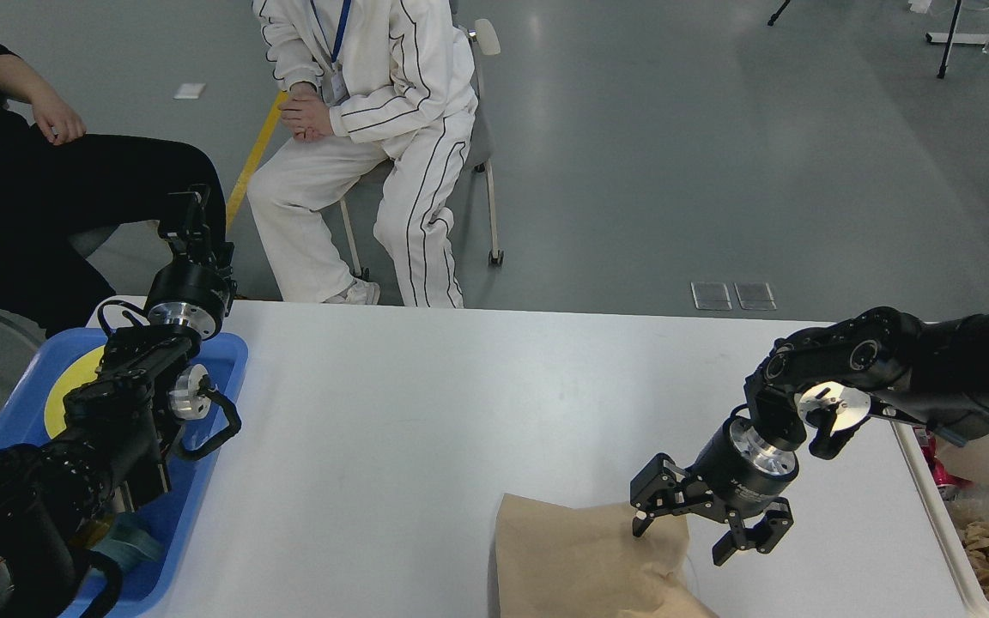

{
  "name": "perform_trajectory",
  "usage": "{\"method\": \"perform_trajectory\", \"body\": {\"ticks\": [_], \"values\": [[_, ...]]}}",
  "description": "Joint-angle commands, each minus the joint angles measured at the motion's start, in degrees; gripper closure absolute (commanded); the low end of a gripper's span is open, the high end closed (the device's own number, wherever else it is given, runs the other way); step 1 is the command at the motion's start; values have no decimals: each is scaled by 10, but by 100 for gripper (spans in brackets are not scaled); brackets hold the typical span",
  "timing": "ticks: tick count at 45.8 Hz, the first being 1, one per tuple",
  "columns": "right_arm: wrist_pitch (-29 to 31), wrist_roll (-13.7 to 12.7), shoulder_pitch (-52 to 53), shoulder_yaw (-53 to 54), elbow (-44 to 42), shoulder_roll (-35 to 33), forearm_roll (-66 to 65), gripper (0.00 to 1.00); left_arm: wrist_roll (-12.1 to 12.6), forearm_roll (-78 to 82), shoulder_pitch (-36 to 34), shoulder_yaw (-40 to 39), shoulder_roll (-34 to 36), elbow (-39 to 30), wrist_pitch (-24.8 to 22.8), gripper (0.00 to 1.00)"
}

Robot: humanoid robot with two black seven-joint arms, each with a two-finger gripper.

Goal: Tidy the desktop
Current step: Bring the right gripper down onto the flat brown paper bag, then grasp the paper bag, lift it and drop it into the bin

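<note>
Step in hand looks like the pickup of the brown paper bag (589, 562), the only loose item on the desktop (426, 412). The bag lies flat at the desktop's near edge, directly under and left of the right gripper (685, 530).

Right gripper: fingers spread, straddling the bag's top right corner, one fingertip over the paper, the other just off its right edge. Can't tell if either touches.

Next move, my read: drop a bit lower, pinch that corner, lift, then swing right to the beige bin (975, 532), which holds crumpled paper and a red can. Thin flat paper, so the grip could slip or only crease the corner.

Left gripper (185, 215) is parked well left of the work, raised above the blue tray (220, 378); seen end-on, can't tell its finger state.
</note>
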Motion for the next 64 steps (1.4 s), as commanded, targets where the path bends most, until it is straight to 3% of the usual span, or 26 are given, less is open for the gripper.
{"method": "perform_trajectory", "body": {"ticks": [1, 7, 9, 13, 17, 18, 21, 24, 45, 64], "values": [[-8, 0, -14, 1, -9, 9, 0, 1, 0, 0, 0, 0, 0, 0, 0, 3], [-33, 0, -24, 1, -20, 11, -2, 10, 0, 0, 0, 0, 0, 0, 0, 3], [-35, 0, -25, 1, -20, 11, -4, 23, 0, 0, 0, 0, 0, 0, 0, 3], [-39, 0, -26, 1, -18, 12, -6, 63, 0, 0, 0, 0, 0, 0, 0, 3], [-83, 0, -27, 0, -20, 14, -7, 63, 0, 0, 0, 0, 0, 0, 0, 3], [-94, 0, -24, 1, -14, 17, -7, 70, 0, 0, 0, 0, 0, 0, 0, 3], [-93, 0, -21, 1, -15, 17, -6, 75, 0, 0, 0, 0, 0, 0, 0, 3], [-91, 0, -15, 1, -13, 17, -5, 100, 0, 0, 0, 0, 0, 0, 0, 3], [-115, 0, 60, 26, -9, -18, 6, 100, 0, 0, 0, 0, 0, 0, 0, 3], [-37, 0, 230, 13, 2, -174, 6, 100, 0, 0, 0, 0, 0, 0, 0, 3]]}}
